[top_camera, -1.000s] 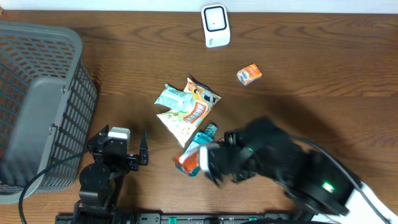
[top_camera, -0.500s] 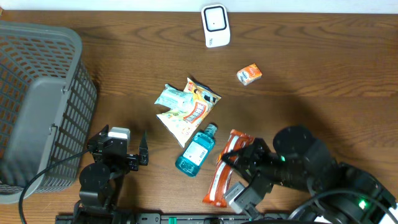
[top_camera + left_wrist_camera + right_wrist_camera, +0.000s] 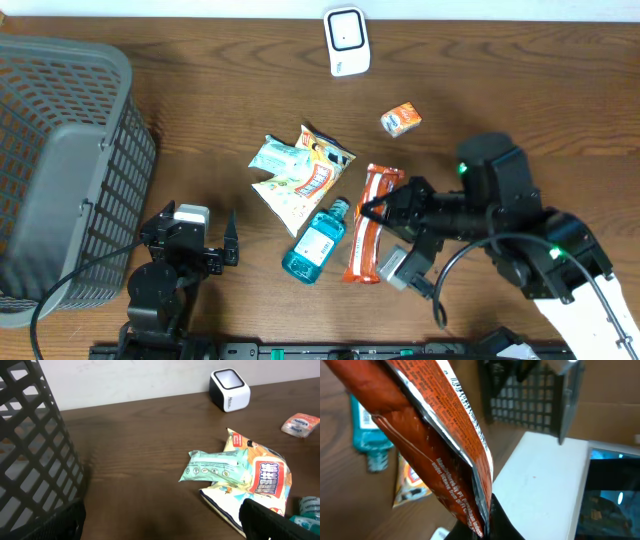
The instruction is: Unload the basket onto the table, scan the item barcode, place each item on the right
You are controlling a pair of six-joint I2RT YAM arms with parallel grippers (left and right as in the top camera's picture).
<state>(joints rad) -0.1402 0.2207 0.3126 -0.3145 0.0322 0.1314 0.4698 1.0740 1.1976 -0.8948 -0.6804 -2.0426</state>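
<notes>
Overhead view: right end effector (image 3: 372, 210), clamped shut on long orange foil snack packet (image 3: 366, 250), over brown wooden tabletop (image 3: 540, 90), just right of teal plastic bottle (image 3: 315, 243). White box-shaped barcode scanner (image 3: 346, 41): far edge, well apart. Left end effector (image 3: 228, 245): jaws spread wide, holding nothing, near grey mesh basket (image 3: 60, 150).

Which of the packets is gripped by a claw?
The long orange foil packet, pinched by the right claw. The pale green packet, the white-and-yellow snack bag and the small orange packet lie free on the wooden table.

Soft even light, faint shadows, sharp focus.
</notes>
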